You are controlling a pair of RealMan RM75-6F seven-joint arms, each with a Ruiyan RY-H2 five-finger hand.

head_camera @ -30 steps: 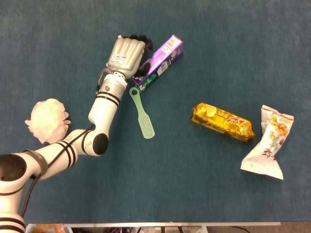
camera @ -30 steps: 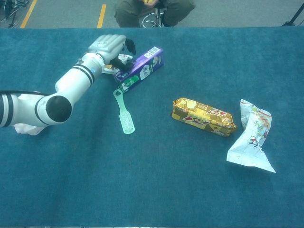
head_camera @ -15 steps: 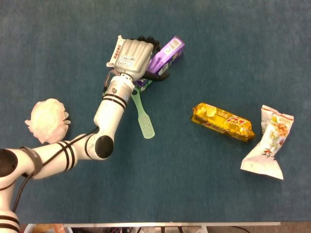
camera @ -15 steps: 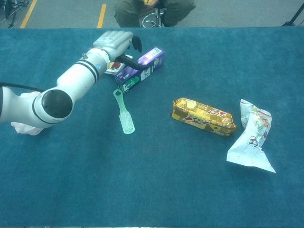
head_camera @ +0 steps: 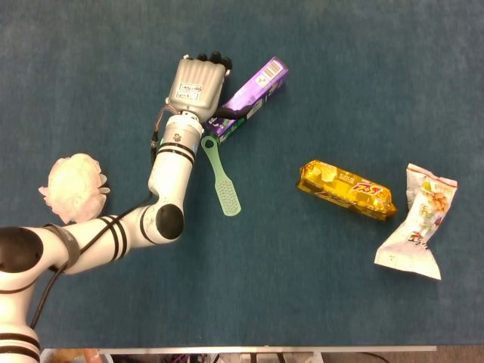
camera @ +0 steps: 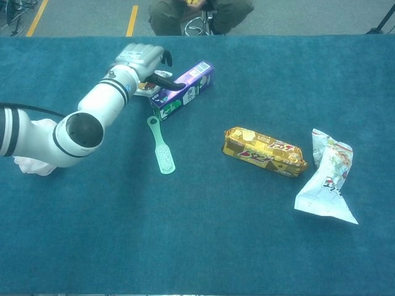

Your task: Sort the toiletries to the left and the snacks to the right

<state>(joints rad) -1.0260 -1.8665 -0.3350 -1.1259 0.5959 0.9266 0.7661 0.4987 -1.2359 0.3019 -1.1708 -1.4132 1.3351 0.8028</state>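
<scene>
A purple toothpaste box lies at an angle on the blue table. My left hand is at its lower left end, thumb across the top of the box and fingers open beyond that end, not gripping it. A green brush lies just below the hand. A pale pink bath puff sits at the far left, partly behind my forearm in the chest view. A gold snack pack and a white snack bag lie to the right. My right hand is in neither view.
The blue cloth table stretches wide in front of the objects. Beyond its far edge a seated person on a stool shows in the chest view.
My left hand shifted along the box's left end, and its thumb came over the top. The box turned slightly flatter. Brush, puff and snacks stayed put.
</scene>
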